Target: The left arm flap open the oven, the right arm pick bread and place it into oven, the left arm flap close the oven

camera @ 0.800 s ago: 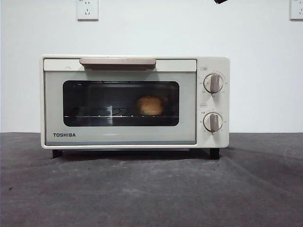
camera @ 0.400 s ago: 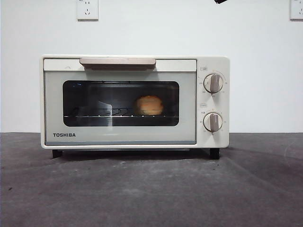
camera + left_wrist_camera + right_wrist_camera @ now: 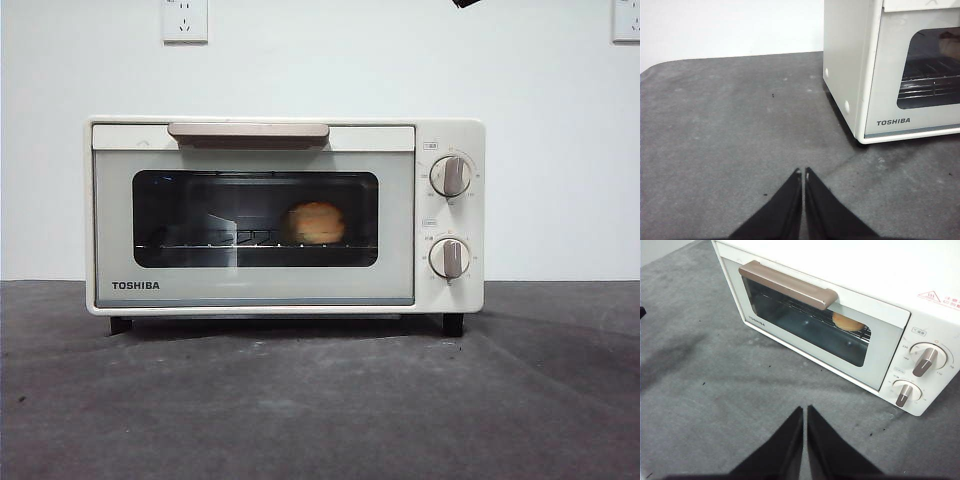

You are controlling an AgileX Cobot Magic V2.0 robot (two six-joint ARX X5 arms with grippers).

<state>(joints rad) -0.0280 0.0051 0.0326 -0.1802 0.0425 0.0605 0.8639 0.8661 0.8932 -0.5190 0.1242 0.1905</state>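
The cream-white TOSHIBA oven (image 3: 285, 215) stands on the dark table with its door closed. It also shows in the left wrist view (image 3: 890, 70) and in the right wrist view (image 3: 840, 315). The golden bread (image 3: 316, 223) lies on the wire rack inside, seen through the dark glass, and also shows in the right wrist view (image 3: 847, 322). My left gripper (image 3: 803, 173) is shut and empty, low over the table beside the oven's left side. My right gripper (image 3: 804, 409) is shut and empty, above the table in front of the oven. A black arm tip (image 3: 465, 3) shows at the top edge.
The beige bar handle (image 3: 248, 131) runs along the door's top. Two beige knobs (image 3: 450, 176) sit on the oven's right panel. A white wall with sockets (image 3: 185, 20) stands behind. Grey table (image 3: 320, 400) spreads in front.
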